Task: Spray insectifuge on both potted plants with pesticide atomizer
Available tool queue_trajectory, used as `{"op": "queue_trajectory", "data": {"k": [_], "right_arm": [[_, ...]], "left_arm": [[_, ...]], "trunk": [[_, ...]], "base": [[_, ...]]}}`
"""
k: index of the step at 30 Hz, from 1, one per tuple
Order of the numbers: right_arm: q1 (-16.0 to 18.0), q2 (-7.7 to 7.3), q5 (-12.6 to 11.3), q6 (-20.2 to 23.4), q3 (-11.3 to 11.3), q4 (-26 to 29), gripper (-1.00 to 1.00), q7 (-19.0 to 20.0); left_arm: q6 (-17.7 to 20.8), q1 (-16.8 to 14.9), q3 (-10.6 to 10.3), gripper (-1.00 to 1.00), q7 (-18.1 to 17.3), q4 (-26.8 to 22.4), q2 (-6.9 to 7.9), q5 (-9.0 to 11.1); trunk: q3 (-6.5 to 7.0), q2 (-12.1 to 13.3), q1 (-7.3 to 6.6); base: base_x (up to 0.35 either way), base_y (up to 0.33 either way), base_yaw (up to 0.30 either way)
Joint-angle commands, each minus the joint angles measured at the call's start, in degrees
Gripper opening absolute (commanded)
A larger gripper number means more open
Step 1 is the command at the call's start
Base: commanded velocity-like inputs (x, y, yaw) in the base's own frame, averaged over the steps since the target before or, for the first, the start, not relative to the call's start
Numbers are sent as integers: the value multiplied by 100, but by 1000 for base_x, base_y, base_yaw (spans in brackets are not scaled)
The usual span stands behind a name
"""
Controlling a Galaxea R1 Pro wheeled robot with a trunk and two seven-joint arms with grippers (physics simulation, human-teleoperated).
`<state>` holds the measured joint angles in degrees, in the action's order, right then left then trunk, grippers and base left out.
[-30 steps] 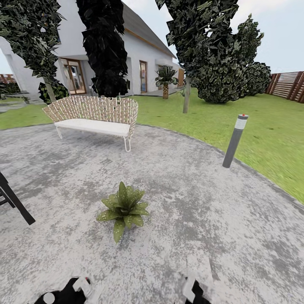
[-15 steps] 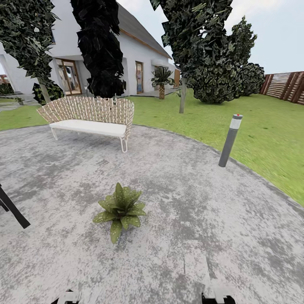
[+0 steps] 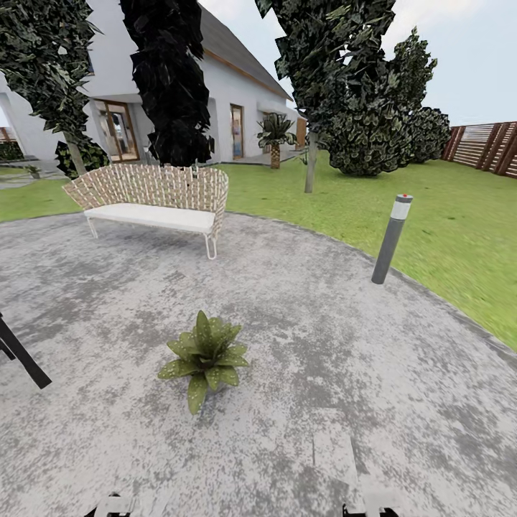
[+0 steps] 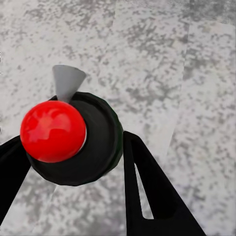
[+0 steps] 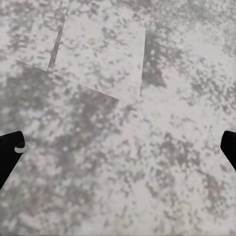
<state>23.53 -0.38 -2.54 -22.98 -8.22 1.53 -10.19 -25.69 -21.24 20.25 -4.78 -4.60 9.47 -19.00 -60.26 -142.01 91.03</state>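
Note:
The pesticide atomizer (image 4: 69,142), a dark round body with a red ball top and a grey cone nozzle, sits between the black fingers (image 4: 147,182) of my left gripper (image 4: 73,140), which is shut on it above grey paving. One potted plant (image 3: 206,357), a low rosette of speckled green leaves, stands on the round paved patio (image 3: 345,345) of the garden, just ahead of me and slightly left. Its pot is hidden under the leaves. My right gripper (image 5: 119,147) is open, holding nothing, over bare paving.
A wicker bench (image 3: 152,201) stands at the patio's far left. A grey bollard light (image 3: 390,239) marks the right rim, with lawn (image 3: 445,237) and a slatted fence (image 3: 485,147) beyond. A black slanted leg (image 3: 23,357) juts in at the left edge. Trees and a house stand behind.
The camera has shifted, so the whole scene sits a little further left. The arm parts at the bottom edge have dropped almost out of the head view.

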Motion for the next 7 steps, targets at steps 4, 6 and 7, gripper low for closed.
{"op": "queue_trajectory", "data": {"k": [4, 6, 7], "right_arm": [[2, 0, -27, -6, -47, -4, 100, -24], [2, -5, -28, -5, -46, -4, 100, -24], [2, -4, -28, -5, -47, -4, 100, -24]], "left_arm": [[-15, -3, 48, -100, -32, 3, 9, -31], [-10, -1, 42, -100, -32, 9, 0, -26], [-8, 1, 41, -100, -32, 11, -3, -25]], "trunk": [[-5, -2, -1], [-5, -2, -1], [-5, -2, -1]], "base": [[0, 0, 0], [0, 0, 0], [0, 0, 0]]}}
